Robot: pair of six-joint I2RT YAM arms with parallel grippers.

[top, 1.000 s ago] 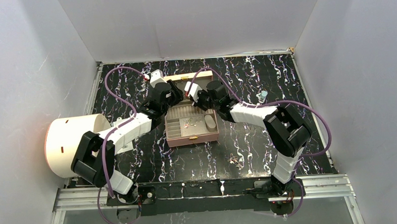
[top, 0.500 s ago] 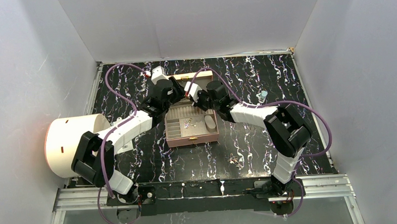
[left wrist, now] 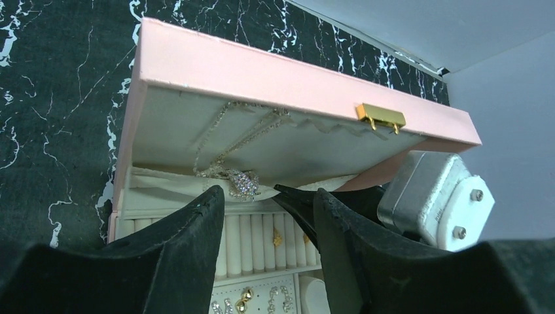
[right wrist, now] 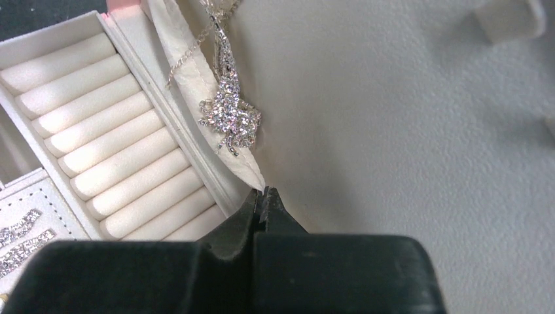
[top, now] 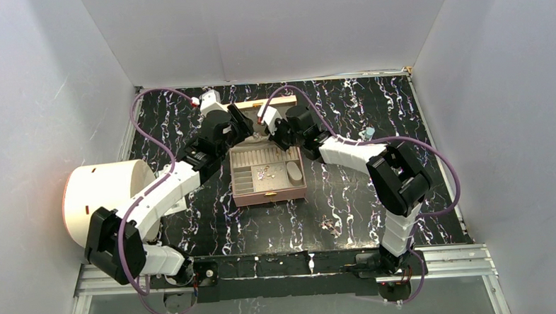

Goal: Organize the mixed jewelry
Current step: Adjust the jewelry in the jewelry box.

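Note:
The pink jewelry box [top: 270, 194] stands open mid-table, its lid [left wrist: 262, 72] raised at the back. A silvery necklace with a sparkling pendant [left wrist: 241, 184] hangs from the lid's cream pocket; it also shows in the right wrist view [right wrist: 229, 122]. My left gripper [left wrist: 268, 191] is open and empty just in front of the pendant, above the ring rolls [left wrist: 252, 239]. My right gripper [right wrist: 263, 191] is shut on the pocket's flap edge [right wrist: 249, 167] just below the pendant. Gold rings [left wrist: 277, 237] and earrings [left wrist: 241, 302] sit in the box. A loose pile of mixed jewelry [top: 329, 224] lies on the table, front right.
A big white cylinder [top: 100, 204] lies at the left edge. A small pale object [top: 367, 133] stands right of the box. Both grippers [top: 240, 125] [top: 280, 134] crowd close together at the lid. Grey walls enclose the black marbled table [top: 347, 189].
The left arm has risen a little, its gripper opening slightly wider at the lid. The right gripper has stayed in place at the lid.

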